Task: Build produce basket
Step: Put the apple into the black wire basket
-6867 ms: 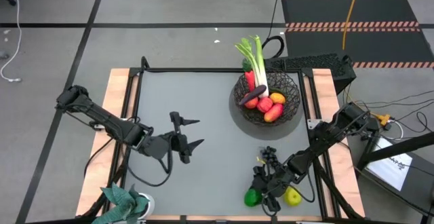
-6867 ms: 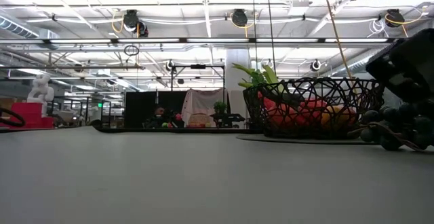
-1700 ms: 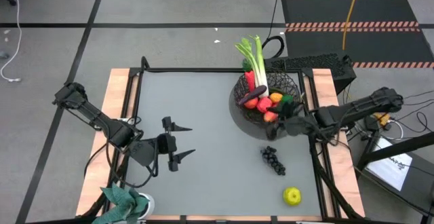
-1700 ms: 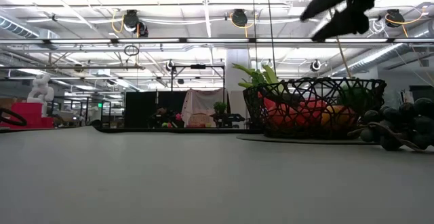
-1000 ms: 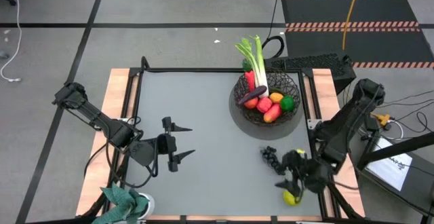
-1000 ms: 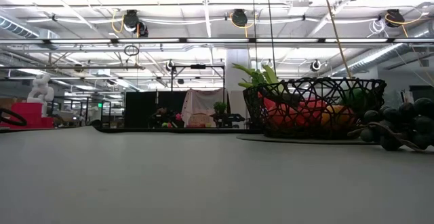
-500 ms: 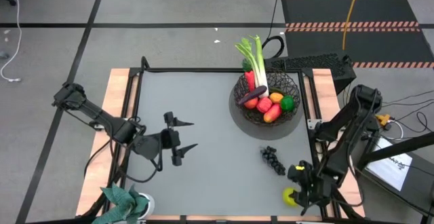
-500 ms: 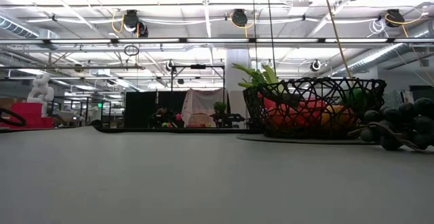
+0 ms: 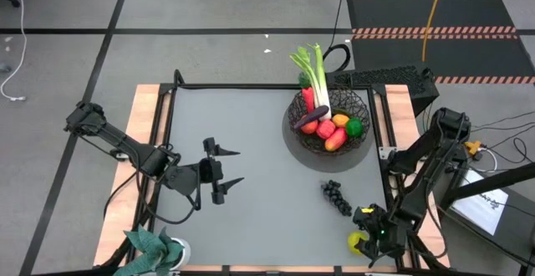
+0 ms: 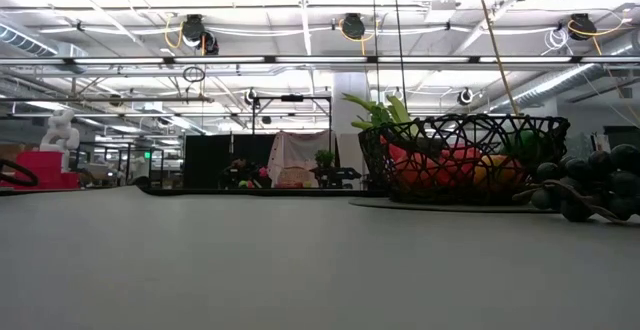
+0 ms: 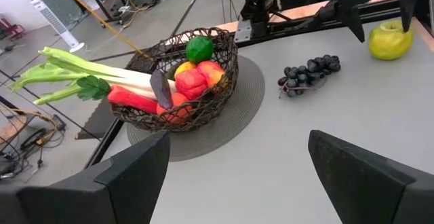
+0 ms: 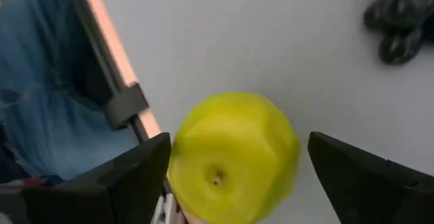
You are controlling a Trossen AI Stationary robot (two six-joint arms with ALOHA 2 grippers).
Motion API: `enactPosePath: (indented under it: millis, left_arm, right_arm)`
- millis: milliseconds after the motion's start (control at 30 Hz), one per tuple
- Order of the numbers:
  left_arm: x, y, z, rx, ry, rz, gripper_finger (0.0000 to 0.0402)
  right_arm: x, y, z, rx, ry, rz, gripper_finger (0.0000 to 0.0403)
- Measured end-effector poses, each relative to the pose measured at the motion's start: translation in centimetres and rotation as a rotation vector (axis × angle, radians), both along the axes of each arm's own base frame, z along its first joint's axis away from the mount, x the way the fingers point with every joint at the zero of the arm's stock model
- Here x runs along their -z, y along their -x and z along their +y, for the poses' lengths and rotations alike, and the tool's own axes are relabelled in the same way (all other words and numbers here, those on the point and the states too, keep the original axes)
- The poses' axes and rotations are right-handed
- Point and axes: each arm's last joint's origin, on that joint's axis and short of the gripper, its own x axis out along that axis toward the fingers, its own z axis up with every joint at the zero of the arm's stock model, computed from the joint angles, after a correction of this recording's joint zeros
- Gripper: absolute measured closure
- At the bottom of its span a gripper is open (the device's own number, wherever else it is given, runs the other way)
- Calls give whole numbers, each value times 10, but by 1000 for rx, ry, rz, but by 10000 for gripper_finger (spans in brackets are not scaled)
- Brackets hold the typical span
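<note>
Right arm lined up over the last apple, basket nearly full

The grey tabletop (image 9: 251, 167) carries everything; the round black wire-mesh basket (image 9: 362, 113) sits on a mat near the far right corner, already holding the leek (image 9: 316, 75), red, orange and green fruits, so it's the drop spot; the left gripper (image 9: 219, 169) hovers spread wide and empty toward the near left part of the tabletop, apparently just keeping clear; the right gripper (image 12: 234, 183) hangs over the yellow-green apple (image 12: 234, 157) by the near right corner, fingers spread either side of it and not pinching yet, probably lined up for a grab; the dark grape bunch (image 9: 336, 196) lies between apple and basket, still to collect.
</note>
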Motion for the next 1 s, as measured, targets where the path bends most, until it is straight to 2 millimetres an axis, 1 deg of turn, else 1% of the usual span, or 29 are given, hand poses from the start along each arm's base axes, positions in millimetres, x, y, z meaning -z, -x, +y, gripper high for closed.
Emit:
enactPosePath:
  millis: [67, 233, 500, 633, 867, 1000]
  left_arm:
    - [0, 0, 0, 0, 0, 1, 50]
    - [0, 0, 0, 0, 0, 1, 50]
    - [0, 0, 0, -2, 7, -5, 50]
    - [0, 0, 0, -2, 8, -6, 50]
    - [-1, 0, 0, -2, 9, -9, 50]
    - [-4, -2, -1, -2, 32, -49, 50]
  right_arm:
    - [6, -1, 4, -4, -6, 35, 62]
    - [19, -5, 12, -22, -1, 53, 64]
    - [19, -6, 15, -77, -7, 19, 95]
    - [14, -9, 13, -101, 22, -78, 104]
    - [-7, -23, 11, -131, 10, -317, 105]
    - [-20, -36, 2, -149, 118, -494, 104]
